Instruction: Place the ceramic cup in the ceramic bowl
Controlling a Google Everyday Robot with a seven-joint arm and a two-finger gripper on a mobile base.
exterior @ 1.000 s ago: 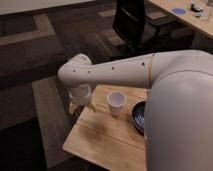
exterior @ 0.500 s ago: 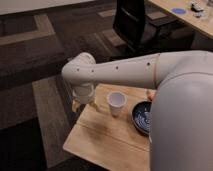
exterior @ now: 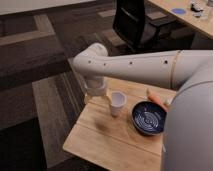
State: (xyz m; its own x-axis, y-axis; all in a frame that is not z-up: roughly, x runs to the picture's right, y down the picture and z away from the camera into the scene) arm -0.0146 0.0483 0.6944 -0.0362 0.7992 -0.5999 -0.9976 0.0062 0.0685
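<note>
Camera view: ceramic cup (exterior: 117, 103) upright beside ceramic bowl (exterior: 149, 119); gripper (exterior: 98, 95) adjoining cup, state unclear.

The cup (exterior: 117, 103) was white, the bowl (exterior: 149, 118) dark blue with pale rings; the white gripper (exterior: 96, 93) hung beside the cup

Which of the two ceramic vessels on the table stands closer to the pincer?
The white ceramic cup, upright just beside the pincer at the far corner of the table. The dark blue ceramic bowl sits farther off, beyond the cup.
</note>
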